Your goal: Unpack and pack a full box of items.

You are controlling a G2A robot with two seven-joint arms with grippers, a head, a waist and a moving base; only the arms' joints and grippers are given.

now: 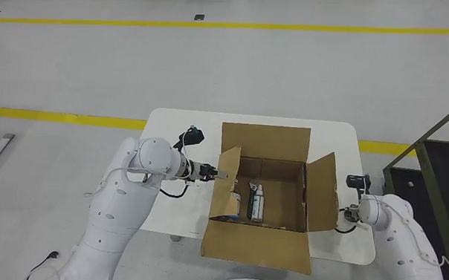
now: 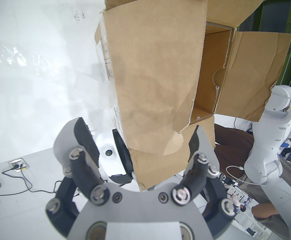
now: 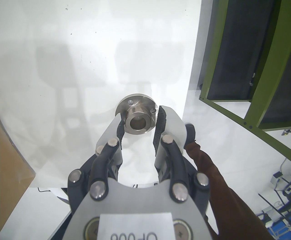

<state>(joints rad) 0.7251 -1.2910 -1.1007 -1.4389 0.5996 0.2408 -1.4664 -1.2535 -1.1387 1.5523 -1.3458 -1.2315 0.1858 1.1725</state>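
- Cardboard box (image 1: 262, 246) set on white table (image 1: 172, 131); flaps opened outward.
- White bottle with green label (image 1: 257, 204) seen on box floor; second item with blue marking (image 1: 233, 206) just beside it, partly hidden by left flap (image 2: 154, 79).
- Left gripper (image 2: 143, 145) positioned at edge of left flap; fingers spread wide, flap edge located between them, close to one pad (image 2: 196, 142).
- Right gripper (image 3: 141, 123) held above table, beside box on its right; fingers half open, closing toward flanged metal hub (image 3: 137, 114), bore facing wrist camera.
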